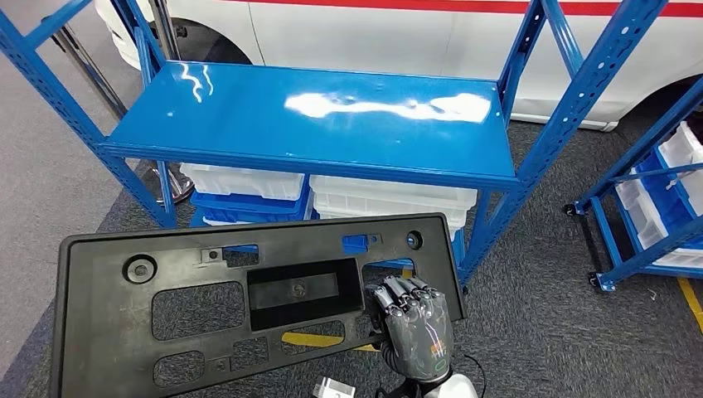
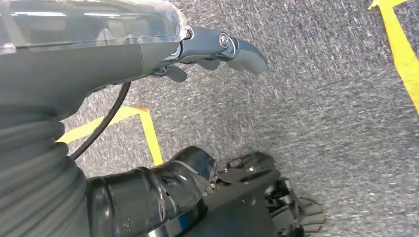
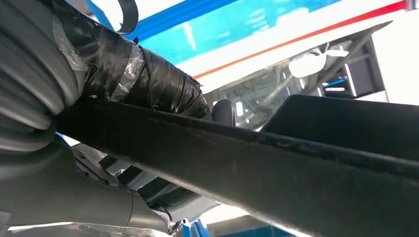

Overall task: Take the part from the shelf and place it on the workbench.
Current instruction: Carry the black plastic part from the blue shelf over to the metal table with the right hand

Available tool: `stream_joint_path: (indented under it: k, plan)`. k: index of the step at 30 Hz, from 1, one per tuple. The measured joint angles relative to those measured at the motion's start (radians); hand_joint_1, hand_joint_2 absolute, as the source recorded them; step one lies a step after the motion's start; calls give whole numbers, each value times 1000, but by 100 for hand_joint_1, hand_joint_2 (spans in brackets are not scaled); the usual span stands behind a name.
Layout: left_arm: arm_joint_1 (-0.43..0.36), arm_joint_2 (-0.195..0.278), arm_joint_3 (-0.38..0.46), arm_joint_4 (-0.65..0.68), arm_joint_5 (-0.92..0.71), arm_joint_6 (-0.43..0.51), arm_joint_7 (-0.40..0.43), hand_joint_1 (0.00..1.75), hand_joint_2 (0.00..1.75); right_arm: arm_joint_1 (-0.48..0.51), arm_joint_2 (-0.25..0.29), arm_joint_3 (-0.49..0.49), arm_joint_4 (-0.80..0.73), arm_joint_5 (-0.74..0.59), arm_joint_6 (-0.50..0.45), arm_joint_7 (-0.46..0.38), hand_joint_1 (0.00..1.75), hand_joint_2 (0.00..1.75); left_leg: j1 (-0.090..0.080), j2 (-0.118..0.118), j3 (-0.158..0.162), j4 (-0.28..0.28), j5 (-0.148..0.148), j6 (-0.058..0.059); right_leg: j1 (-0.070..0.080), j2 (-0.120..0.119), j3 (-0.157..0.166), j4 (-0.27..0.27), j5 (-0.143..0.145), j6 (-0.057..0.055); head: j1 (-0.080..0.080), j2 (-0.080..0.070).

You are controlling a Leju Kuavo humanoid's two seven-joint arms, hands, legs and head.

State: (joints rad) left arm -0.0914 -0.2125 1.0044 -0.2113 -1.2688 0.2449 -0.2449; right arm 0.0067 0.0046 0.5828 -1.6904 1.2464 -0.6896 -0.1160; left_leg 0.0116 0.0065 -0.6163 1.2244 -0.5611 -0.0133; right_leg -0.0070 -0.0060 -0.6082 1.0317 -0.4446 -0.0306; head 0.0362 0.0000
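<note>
Part [image 1: 207, 307] clear of shelf [image 1: 332, 116], lower frame; my right hand [image 1: 412, 319] grips its edge for carrying, left hand [image 2: 217, 47] hangs, can't tell its state.

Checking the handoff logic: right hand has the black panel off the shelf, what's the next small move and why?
Probably turn away from the blue shelf toward the workbench, keeping the grip. The right hand holds the black panel by its lower right edge, clear of the shelf top, and the left hand hangs over the floor holding nothing.
</note>
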Motion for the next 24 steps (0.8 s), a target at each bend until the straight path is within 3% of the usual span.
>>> stream_joint_path:
  k: [2,3,4,5,6,7,8,9,11,13,16,18,21,22,23,24]
  plan:
    - [-2,0,0,0,0,0,0,0,175,0,0,0,0,-4,0,-1,175,175,-4,-1,82,-131,28,11,1,0,-13,4,14,11,0,0]
    - [-2,0,0,0,0,0,0,0,175,0,-1,0,0,-7,0,-4,175,175,-5,0,106,-184,42,24,1,1,-22,14,9,22,0,0]
    - [-3,-1,0,0,0,0,0,0,175,0,-2,0,0,-13,0,-7,175,175,-6,2,120,-229,57,38,1,2,-42,57,-21,35,1,0]
    - [-2,-1,0,0,0,0,0,0,175,0,-4,0,0,-18,0,-11,175,175,-6,3,107,-235,72,49,0,3,-65,117,-63,46,1,0]
    - [-2,-2,0,0,-1,0,0,0,175,0,-6,0,1,-24,0,-14,175,175,-4,6,94,-237,86,58,0,5,-88,188,-111,53,2,0]
    - [-1,-2,0,0,-1,0,-1,0,175,0,-8,0,2,-29,0,-15,175,175,-5,6,81,-235,93,59,-2,5,-102,248,-141,55,2,0]
    - [-1,-2,0,0,-1,1,-2,0,175,0,-10,0,3,-34,0,-16,175,175,-5,6,72,-232,97,58,-3,5,-97,265,-140,57,2,0]
    - [0,-2,0,0,-1,1,-3,0,175,0,-12,0,3,-38,0,-16,175,175,-5,8,65,-229,100,57,-5,4,-71,243,-121,57,2,0]
    - [0,-2,0,0,-1,2,-5,0,175,-2,-15,0,4,-44,0,-16,175,175,-5,11,55,-220,104,53,-5,-6,19,113,-77,52,2,0]
    - [0,-3,0,0,-1,2,-7,0,175,-4,-17,0,4,-48,0,-16,175,175,-8,16,48,-213,106,45,2,-20,79,11,-61,42,2,0]
    - [-1,-4,0,0,0,2,-8,0,175,-5,-20,0,4,-54,0,-16,175,175,-9,25,45,-212,112,28,6,-16,78,-12,-57,28,2,0]
    - [-1,-4,0,0,0,2,-8,0,175,-5,-22,0,4,-58,0,-15,175,175,-8,19,33,-188,88,16,0,-8,75,-21,-46,13,1,0]
    - [0,-4,0,0,-1,2,-8,0,175,-5,-23,0,4,-62,0,-14,175,175,-3,4,-35,-20,-14,4,-2,1,65,-24,-35,1,0,0]
    - [1,-4,0,0,-1,2,-8,0,175,-5,-23,0,4,-63,0,-13,175,175,-2,3,-57,36,-33,2,-1,5,62,-23,-34,1,0,0]
    - [1,-4,0,0,-1,2,-8,0,175,-4,-23,0,4,-64,0,-13,175,175,0,3,-65,62,-33,0,-1,9,60,-21,-33,1,0,0]
    - [1,-4,0,0,0,2,-8,0,175,-4,-24,0,4,-64,0,-13,175,175,2,3,-54,48,-12,-1,-2,15,58,-19,-32,2,0,0]
